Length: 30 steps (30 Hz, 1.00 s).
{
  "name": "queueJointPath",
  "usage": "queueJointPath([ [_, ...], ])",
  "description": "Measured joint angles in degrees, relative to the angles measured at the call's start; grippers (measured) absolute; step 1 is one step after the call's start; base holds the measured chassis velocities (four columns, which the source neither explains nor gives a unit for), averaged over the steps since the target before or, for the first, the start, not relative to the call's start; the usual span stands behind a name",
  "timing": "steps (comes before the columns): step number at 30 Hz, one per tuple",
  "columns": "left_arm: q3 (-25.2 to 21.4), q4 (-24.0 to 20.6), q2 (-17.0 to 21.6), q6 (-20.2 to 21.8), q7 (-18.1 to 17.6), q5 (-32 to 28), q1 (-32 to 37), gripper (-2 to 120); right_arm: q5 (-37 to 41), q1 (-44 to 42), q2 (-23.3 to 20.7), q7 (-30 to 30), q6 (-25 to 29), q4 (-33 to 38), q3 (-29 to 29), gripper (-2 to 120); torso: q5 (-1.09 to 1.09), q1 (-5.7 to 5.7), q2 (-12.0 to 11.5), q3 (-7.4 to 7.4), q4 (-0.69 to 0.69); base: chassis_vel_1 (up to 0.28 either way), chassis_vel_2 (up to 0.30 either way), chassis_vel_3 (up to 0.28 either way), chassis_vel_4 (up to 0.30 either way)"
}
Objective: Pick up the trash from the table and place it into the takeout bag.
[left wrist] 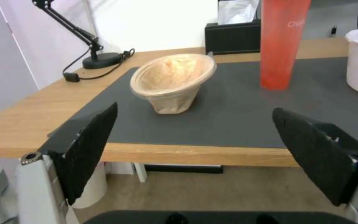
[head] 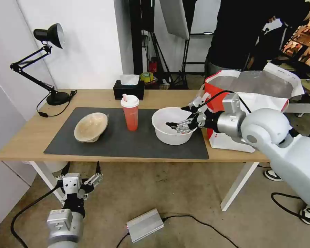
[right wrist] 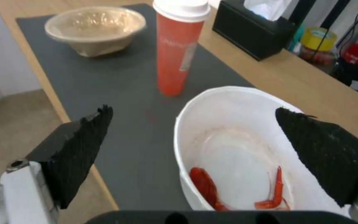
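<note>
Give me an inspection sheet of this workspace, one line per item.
Surface: table with dark mat.
Job's things: white bowl holding red scraps; red cup upright; beige bowl tilted; takeout bag open at the table's right end.
Clutter: tissue box, desk lamp.
Grippers: right gripper over the white bowl's rim, jaws open; left gripper in front of the table edge, jaws open.
Cables: lamp cord; floor cable to a grey box.
Surroundings: person behind the bag.

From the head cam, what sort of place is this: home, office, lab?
Likely a lab or filming studio staged as a desk: light stands and a reflector panel behind the table, a power brick with loose cables on the floor.
</note>
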Motion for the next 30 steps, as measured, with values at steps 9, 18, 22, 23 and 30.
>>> queueJointPath([
  [9, -0.04, 0.00, 0.02, 0.01, -0.03, 0.00, -0.06, 100, -0.02, 4.65, 0.67, 0.73, 0.06, -3.48, -5.83, 100, -0.01, 0.00, 0.00, -0.01, 0.00, 0.000, 0.000, 0.000, 0.000],
  [18, -0.18, -0.13, -0.03, 0.03, -0.05, 0.06, 0.02, 100, 0.98, 8.19, 2.65, 2.61, 0.09, -6.95, -10.04, 100, 0.00, 0.00, 0.00, 0.00, 0.00, 0.000, 0.000, 0.000, 0.000],
  [22, -0.29, -0.15, -0.06, 0.03, -0.09, 0.07, 0.04, 100, 1.22, 9.85, 3.84, 3.23, 0.11, -8.65, -11.90, 100, 0.00, 0.00, 0.01, 0.00, 0.00, 0.000, 0.000, 0.000, 0.000],
  [23, -0.29, -0.15, -0.06, 0.03, -0.09, 0.07, 0.04, 100, 1.22, 9.85, 3.84, 3.23, 0.11, -8.65, -11.90, 100, 0.00, 0.00, 0.01, 0.00, 0.00, 0.000, 0.000, 0.000, 0.000],
  [30, -0.48, -0.25, -0.08, 0.07, -0.11, 0.08, 0.10, 100, 1.43, 11.52, 5.46, 4.15, 0.13, -10.70, -14.02, 100, 0.00, -0.01, 0.01, 0.00, 0.00, 0.000, 0.000, 0.000, 0.000],
])
